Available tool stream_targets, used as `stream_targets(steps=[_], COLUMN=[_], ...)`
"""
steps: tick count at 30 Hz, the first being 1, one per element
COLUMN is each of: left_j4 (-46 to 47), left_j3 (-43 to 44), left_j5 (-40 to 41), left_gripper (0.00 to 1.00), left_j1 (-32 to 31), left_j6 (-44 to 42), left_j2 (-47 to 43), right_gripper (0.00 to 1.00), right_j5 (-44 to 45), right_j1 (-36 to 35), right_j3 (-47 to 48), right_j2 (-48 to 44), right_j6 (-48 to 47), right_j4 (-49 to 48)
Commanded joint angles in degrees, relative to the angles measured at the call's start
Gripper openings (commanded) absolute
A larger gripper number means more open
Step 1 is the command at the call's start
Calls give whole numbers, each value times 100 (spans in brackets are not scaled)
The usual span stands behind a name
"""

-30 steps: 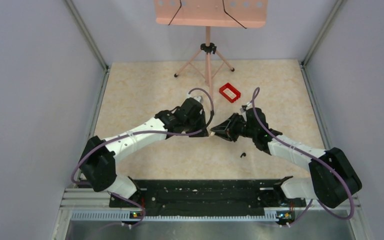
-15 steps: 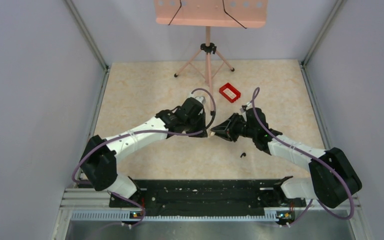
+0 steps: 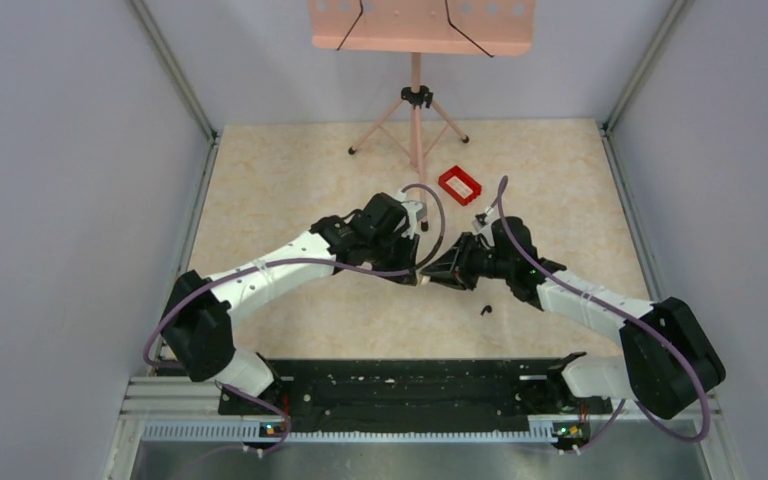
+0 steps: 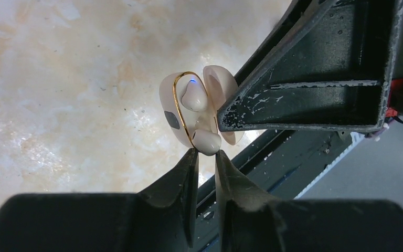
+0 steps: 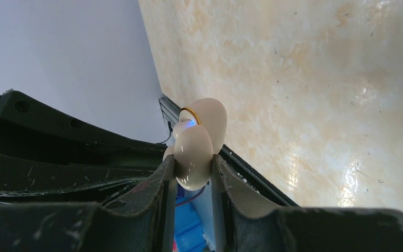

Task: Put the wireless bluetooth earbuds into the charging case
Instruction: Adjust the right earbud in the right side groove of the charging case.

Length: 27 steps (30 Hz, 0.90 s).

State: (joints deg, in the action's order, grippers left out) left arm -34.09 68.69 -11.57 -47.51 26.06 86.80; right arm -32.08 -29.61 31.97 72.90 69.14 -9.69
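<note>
**A:** Where is the charging case (image 5: 194,149) sitting?

**B:** At mid-frame in the top view, above the bench (image 3: 290,190). The right tool (image 5: 193,172) is clamping it, and its lid is standing open.

**A:** And the left tool (image 4: 205,155)?

**B:** Its tips are pinching a pale earbud (image 4: 208,142) at the case's lower seat. A second earbud (image 4: 192,97) is sitting just above it.

Left end effector (image 4: 205,153), right end effector (image 5: 193,167), clamped
</note>
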Motion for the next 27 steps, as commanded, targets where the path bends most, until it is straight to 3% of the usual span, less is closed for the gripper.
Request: stream_targets(steps=[1, 27], left_j4=[180, -285], left_j3=[310, 572], left_j5=[-476, -645], left_gripper=[23, 23], left_j1=[-6, -4], left_j6=[-466, -768], left_j2=[56, 190], right_gripper=[0, 0], right_j5=[-536, -320], right_j1=[-76, -63], right_j3=[202, 19], right_j2=[-301, -768], right_j6=[-326, -115], right_j4=[24, 100])
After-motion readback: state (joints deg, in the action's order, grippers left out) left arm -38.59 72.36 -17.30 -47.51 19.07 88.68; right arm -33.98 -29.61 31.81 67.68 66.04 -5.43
